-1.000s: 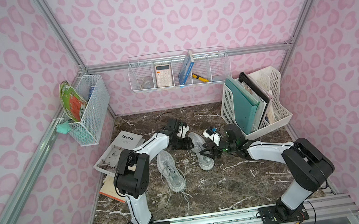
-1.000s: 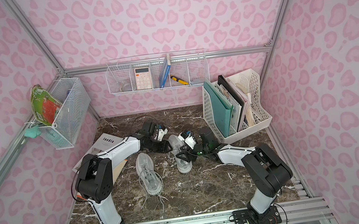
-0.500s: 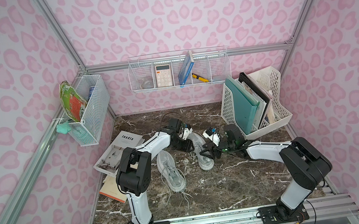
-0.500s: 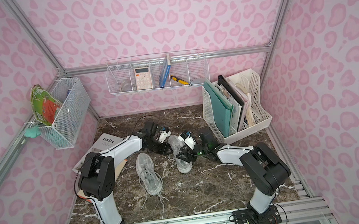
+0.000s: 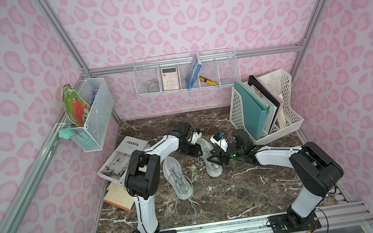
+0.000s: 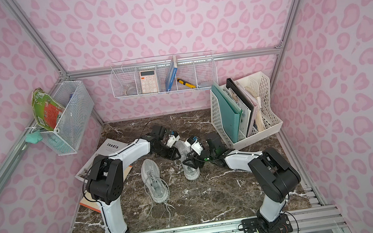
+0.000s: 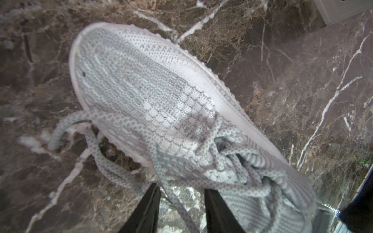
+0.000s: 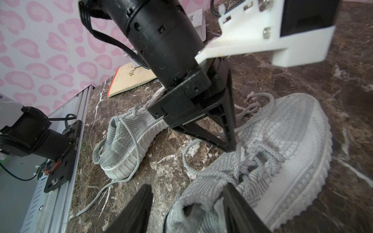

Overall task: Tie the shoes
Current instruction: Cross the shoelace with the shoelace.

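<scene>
Two light grey sneakers side by side on the dark veined marble tabletop [image 5: 239, 188]. Far shoe [image 5: 212, 167] between the two pincers. Near shoe [image 5: 177, 177] just beside the left arm [image 5: 143, 174], untied, laces trailing loose toward the front rail. Two arms, one pincer each.

Left pincer [image 7: 181, 187] released: two dark fingers [image 7: 147, 207] standing apart over the far shoe's lacing, a single strand of lace [image 7: 173, 199] running between them, unpinched. Right pincer [image 8: 187, 185] released as well, jaws wide, the far shoe's heel collar in the gap. One finger plainly clear of the knit; contact at the other finger hard to make out.

Two white wire baskets on the pink walls: side basket [image 5: 92, 114] and back basket [image 5: 187, 73], the latter with one calculator [image 5: 170, 78], one leaning blue book and one yellow cutter. One white perforated file rack [image 5: 288, 118]. Two books at the tabletop's left edge, both partly covered by the left arm.

Middle of the far shoe hidden under both pincers in both top views; its heel cut off in the left wrist view.

Open-weave knit uppers, ribbed pale soles, round woven laces with a diamond pattern.
</scene>
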You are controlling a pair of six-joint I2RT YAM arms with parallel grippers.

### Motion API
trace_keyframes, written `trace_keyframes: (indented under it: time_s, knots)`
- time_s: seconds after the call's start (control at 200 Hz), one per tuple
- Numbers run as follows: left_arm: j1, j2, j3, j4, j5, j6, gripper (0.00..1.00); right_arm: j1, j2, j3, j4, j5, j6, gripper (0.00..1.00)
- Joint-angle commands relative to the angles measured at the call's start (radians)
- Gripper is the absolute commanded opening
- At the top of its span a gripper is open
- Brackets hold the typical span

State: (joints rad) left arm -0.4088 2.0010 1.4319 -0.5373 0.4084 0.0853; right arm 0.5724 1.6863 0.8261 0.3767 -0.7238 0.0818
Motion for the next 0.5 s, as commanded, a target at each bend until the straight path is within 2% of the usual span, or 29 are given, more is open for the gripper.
trace_keyframes:
  time_s: [0.0,0.34,0.495]
  knots:
    - [0.000,0.009,0.015,-0.007,0.034,0.013,0.40,0.001,0.003,0.008,-0.002,-0.015,0.009,0.59]
    - [0.001,0.024,0.015,0.008,0.050,0.018,0.30,0.005,0.003,0.004,0.004,-0.018,0.013,0.58]
    - [0.002,0.016,0.003,0.030,0.049,0.014,0.23,0.011,0.009,0.002,0.010,-0.019,0.018,0.58]
